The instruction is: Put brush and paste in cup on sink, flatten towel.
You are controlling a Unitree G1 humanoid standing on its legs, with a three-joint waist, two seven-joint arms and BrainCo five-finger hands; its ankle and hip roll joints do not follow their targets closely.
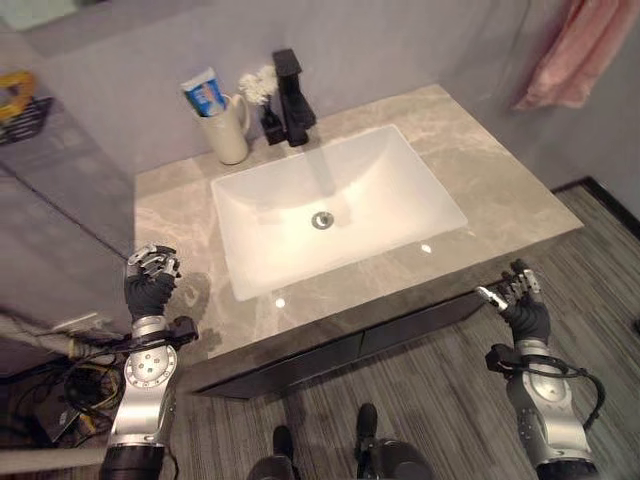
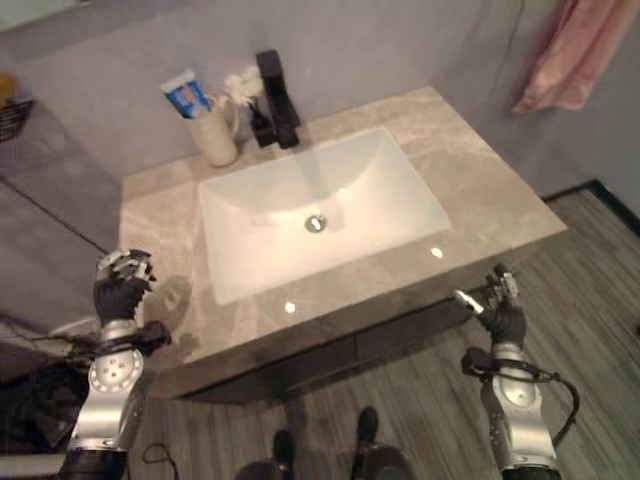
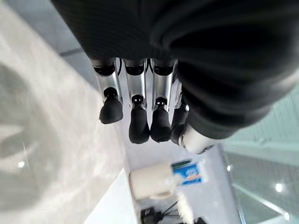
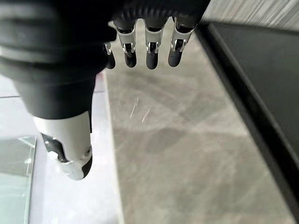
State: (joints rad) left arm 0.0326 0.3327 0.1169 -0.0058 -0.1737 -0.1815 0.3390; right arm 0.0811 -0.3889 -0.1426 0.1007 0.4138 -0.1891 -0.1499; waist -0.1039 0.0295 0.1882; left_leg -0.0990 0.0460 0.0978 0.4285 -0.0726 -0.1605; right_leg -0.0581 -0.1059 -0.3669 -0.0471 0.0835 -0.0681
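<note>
Our left hand (image 1: pixel 150 285), fingers curled and empty, and right hand (image 1: pixel 522 300), relaxed, hover at the counter's (image 1: pixel 500 200) front corners; paste (image 1: pixel 206 95) and, seemingly, brush (image 1: pixel 258 86) sit in the back-left cup (image 1: pixel 230 130), leaving the towel (image 1: pixel 580 50) hanging.

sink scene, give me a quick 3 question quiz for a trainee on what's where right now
1. True or false: the toothpaste tube stands in the cup.
2. Where is the cup? A) in the basin B) on the counter left of the black faucet C) on the floor
3. Fill in: the pink towel hangs on the ____, right of the sink.

Key: 1 true. 2 B. 3 wall. Neither the left hand nor the right hand holds anything.
</note>
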